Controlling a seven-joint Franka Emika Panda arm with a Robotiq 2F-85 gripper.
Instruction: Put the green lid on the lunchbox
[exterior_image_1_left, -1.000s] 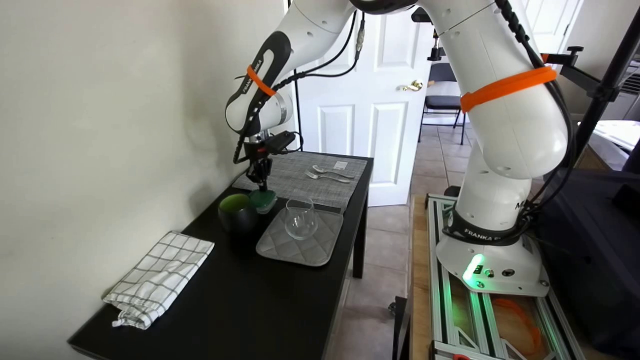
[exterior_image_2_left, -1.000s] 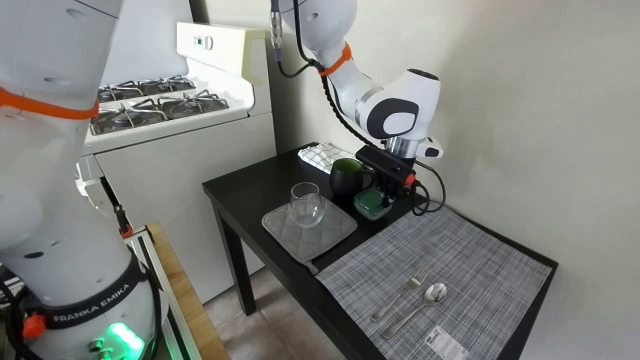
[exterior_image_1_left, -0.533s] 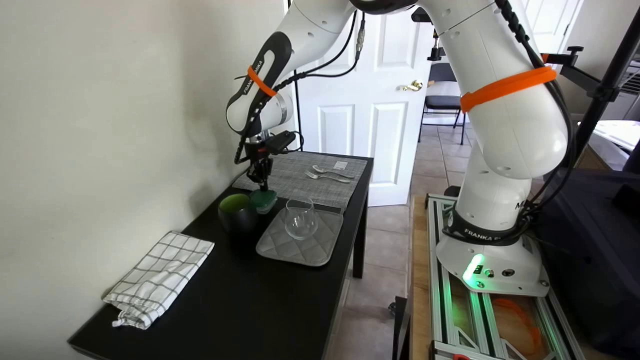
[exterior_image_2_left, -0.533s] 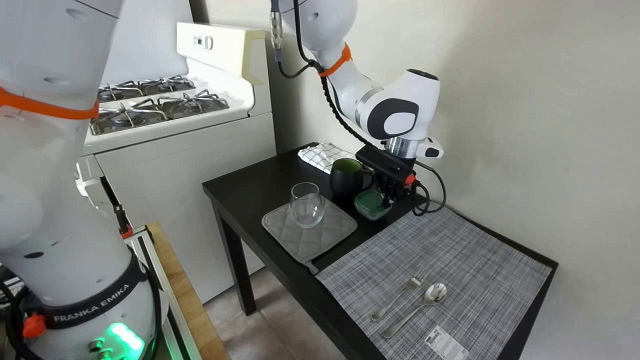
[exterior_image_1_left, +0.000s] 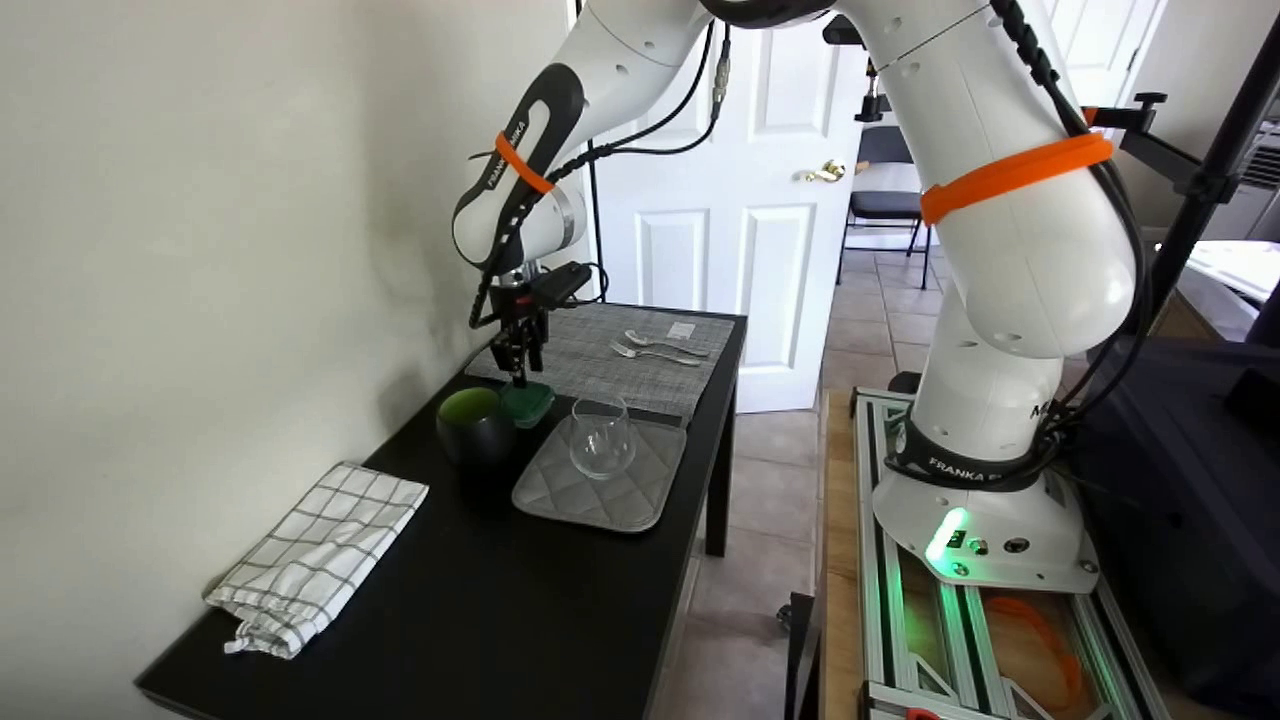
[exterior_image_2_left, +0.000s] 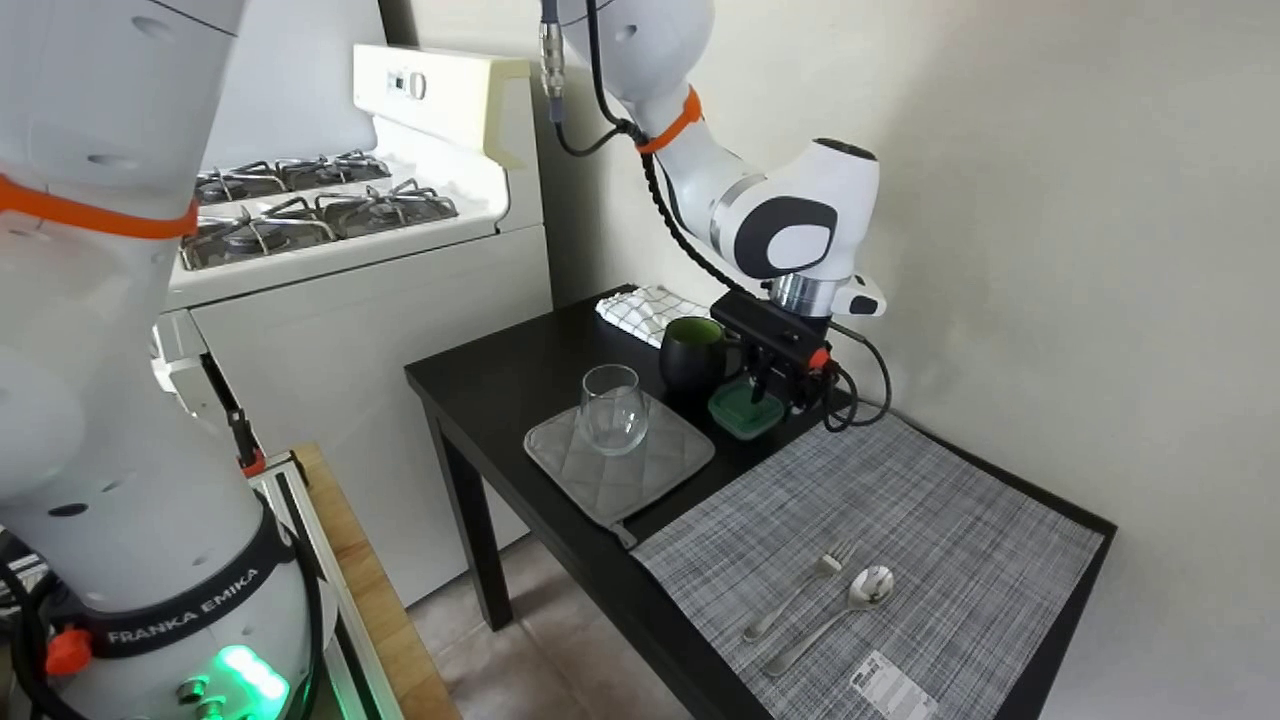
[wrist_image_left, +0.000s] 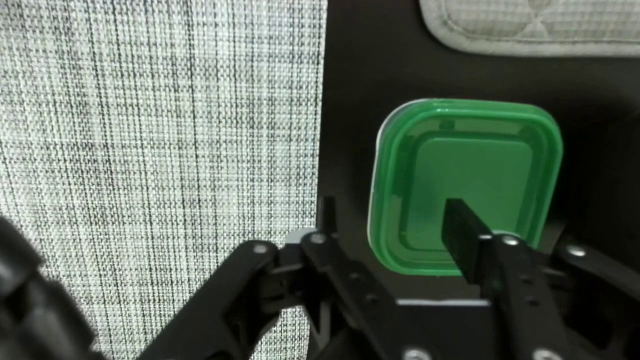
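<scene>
From left to right in an exterior view, a checked cloth (exterior_image_1_left: 320, 555) lies along the wall-side edge of the table (exterior_image_1_left: 480, 610), toward the near corner. Farther along that edge, a dark mug (exterior_image_1_left: 478, 435) stands upright. Just beside it, toward the far edge, the green lid (exterior_image_1_left: 530, 403) lies over the lunchbox (wrist_image_left: 378, 142). In the wrist view, the lunchbox's pale rim shows past one side of the lid; full seating cannot be confirmed. The gripper (wrist_image_left: 392, 217) hangs above, its fingers (wrist_image_left: 460, 235) apart and holding nothing: one overlaps the lid, the other lies outside its side. Contact cannot be determined. Next, toward the robot-side edge, a glass (exterior_image_1_left: 600, 445) stands on a pot holder (exterior_image_1_left: 590, 508). At the far edge, a placemat (exterior_image_1_left: 580, 365) carries a fork (exterior_image_2_left: 808, 584) and a spoon (exterior_image_2_left: 850, 602).

Judged status: lid placed, pressing down or withdrawal to follow. Possible faults, left to right:
- Mug struck: drawing the fingers together at low height would likely push the lunchbox toward it.
- Lid tilted: one finger presses off-centre.
- Lid lifted: a finger catches its rim on the way up.
- Glass knocked over: low sideways travel toward the robot-side edge.
</scene>
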